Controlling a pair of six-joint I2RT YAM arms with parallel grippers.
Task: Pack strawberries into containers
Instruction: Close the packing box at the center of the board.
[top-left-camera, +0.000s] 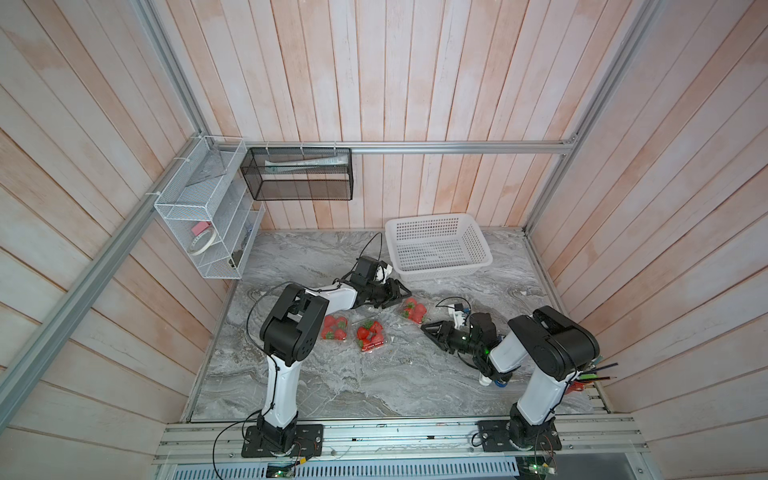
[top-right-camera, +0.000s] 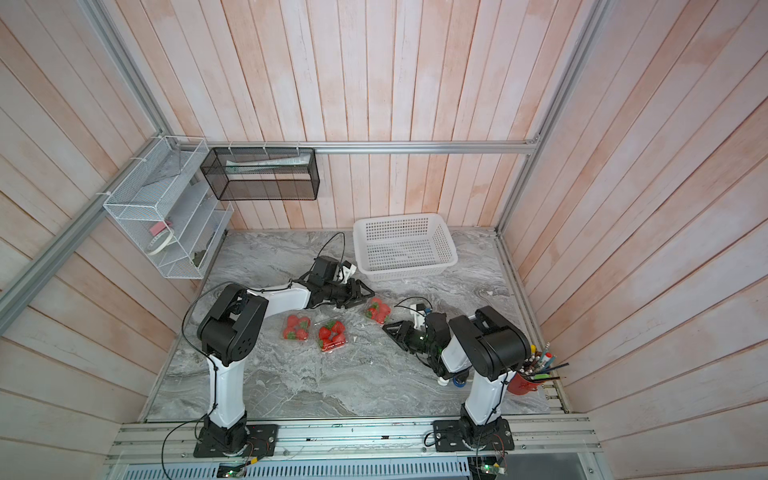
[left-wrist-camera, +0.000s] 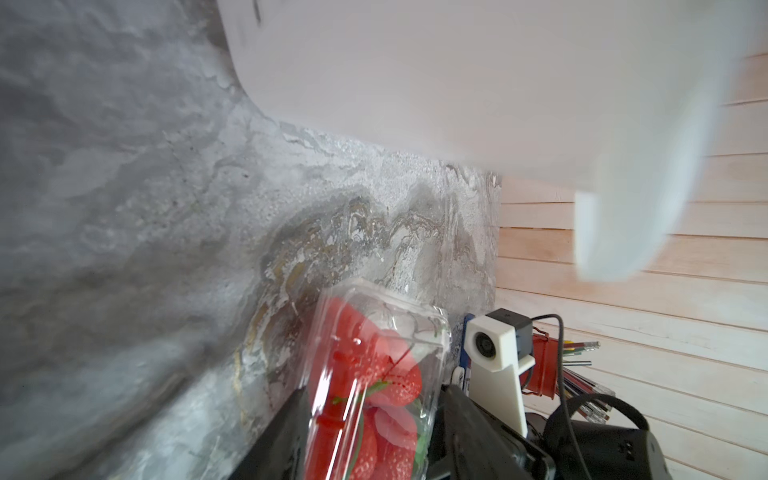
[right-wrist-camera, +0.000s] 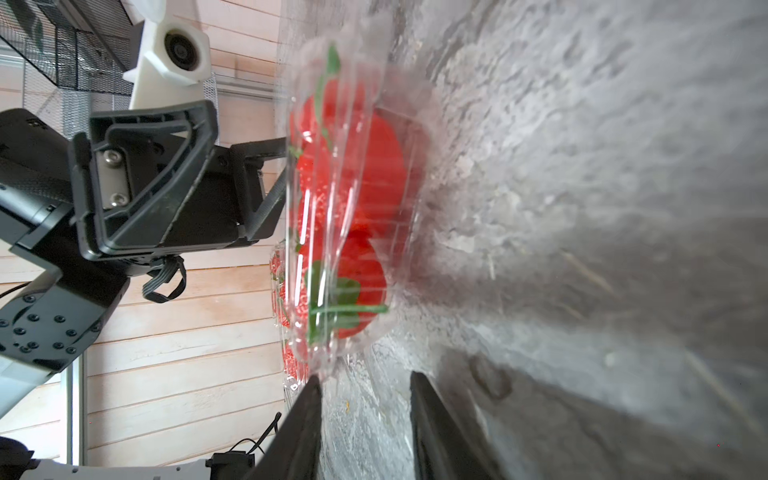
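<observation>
Right wrist view puts the last container (right-wrist-camera: 353, 75) just ahead of the right tool (right-wrist-camera: 365, 376). Its jaws stand apart with only bare surface (right-wrist-camera: 582, 208) between them. One fingertip (right-wrist-camera: 312, 384) sits at the box's rim, and whether it touches cannot be told. Strawberries (right-wrist-camera: 374, 174) fill this box, and its lid (right-wrist-camera: 316, 232) appears to be down.

The left tool (right-wrist-camera: 284, 170) meets the same box from the opposite side. It is released, jaws spread, with the finger ends at the lid's edge.

In both top views, three containers (top-left-camera: 370, 336) lie in a loose row between the arms, each holding red fruit. No loose strawberry shows on the surface, and the white basket (top-left-camera: 440, 270) is empty.

Packing looks essentially done. What is probably left is making sure the last lid is snapped shut, which these views cannot confirm, and drawing both tools clear.
</observation>
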